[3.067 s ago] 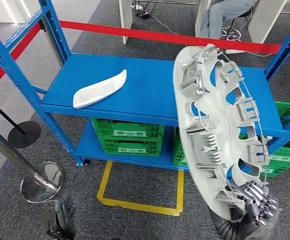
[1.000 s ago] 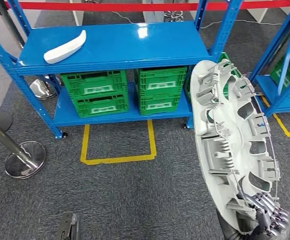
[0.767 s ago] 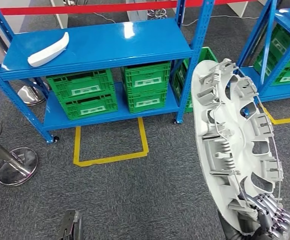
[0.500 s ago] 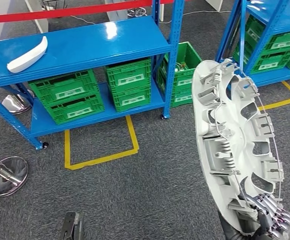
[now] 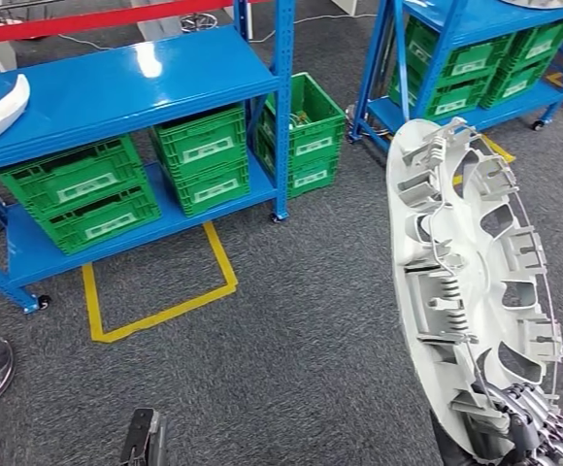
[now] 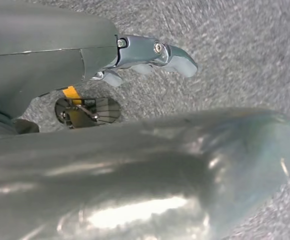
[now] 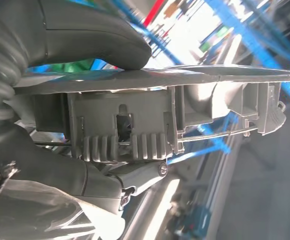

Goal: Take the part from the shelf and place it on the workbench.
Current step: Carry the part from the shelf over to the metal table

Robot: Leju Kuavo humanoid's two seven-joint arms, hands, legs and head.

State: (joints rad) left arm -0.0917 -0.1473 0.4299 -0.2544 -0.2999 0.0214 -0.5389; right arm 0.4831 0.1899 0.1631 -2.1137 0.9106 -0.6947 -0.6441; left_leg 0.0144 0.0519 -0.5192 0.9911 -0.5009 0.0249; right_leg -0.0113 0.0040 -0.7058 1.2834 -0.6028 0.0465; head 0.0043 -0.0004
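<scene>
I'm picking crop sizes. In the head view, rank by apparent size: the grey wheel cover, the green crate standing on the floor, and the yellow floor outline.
1. Grey wheel cover, though nearness to the camera inflates it.
2. Yellow floor outline.
3. Green crate.

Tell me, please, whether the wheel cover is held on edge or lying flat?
On edge: the wheel cover stands nearly vertical, ribbed back showing, gripped at its lower rim by the right hand.

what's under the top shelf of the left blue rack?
Under the top shelf, green crates sit on the lower shelf. Their contents are hidden. Another green crate stands on the floor beside the rack, holding small items.
</scene>
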